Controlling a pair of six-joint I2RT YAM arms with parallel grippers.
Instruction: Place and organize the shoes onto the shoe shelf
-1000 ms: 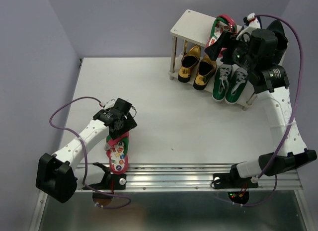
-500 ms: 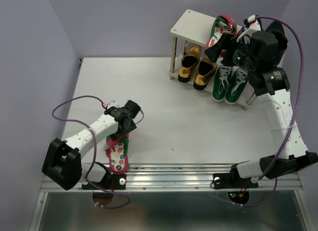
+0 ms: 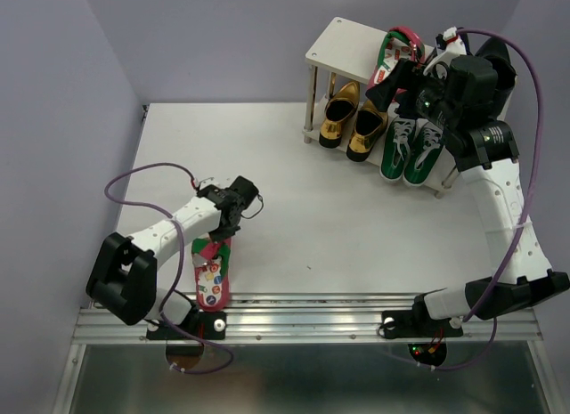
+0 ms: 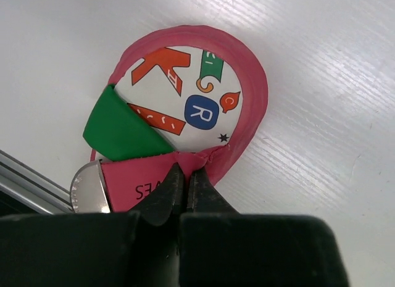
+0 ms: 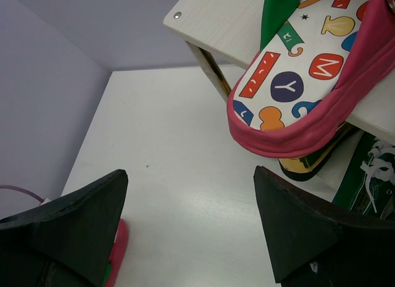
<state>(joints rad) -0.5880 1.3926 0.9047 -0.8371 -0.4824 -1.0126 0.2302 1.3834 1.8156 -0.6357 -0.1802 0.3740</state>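
A red-pink flip-flop [image 3: 212,276] with a lettered footbed [image 4: 185,95] lies near the table's front left. My left gripper [image 3: 222,232] is shut on its pink edge [image 4: 187,165], where the pink and green strap [image 4: 120,129] joins. The shoe shelf [image 3: 343,47] stands at the back right with the other flip-flop [image 3: 397,51] on its cream top [image 5: 216,21]. My right gripper [image 3: 392,80] hangs open and empty in front of the flip-flop on the shelf [image 5: 296,83]. Gold loafers [image 3: 354,118] and green sneakers [image 3: 411,149] sit under the shelf.
A black shoe [image 3: 495,58] shows behind the right arm at the shelf's far right end. The shelf's thin metal legs [image 3: 311,107] stand beside the gold loafers. A metal rail [image 3: 312,316] runs along the table's front edge.
My left gripper has slid toward the flip-flop's far end and shut on its pink edge. The right arm has not moved.
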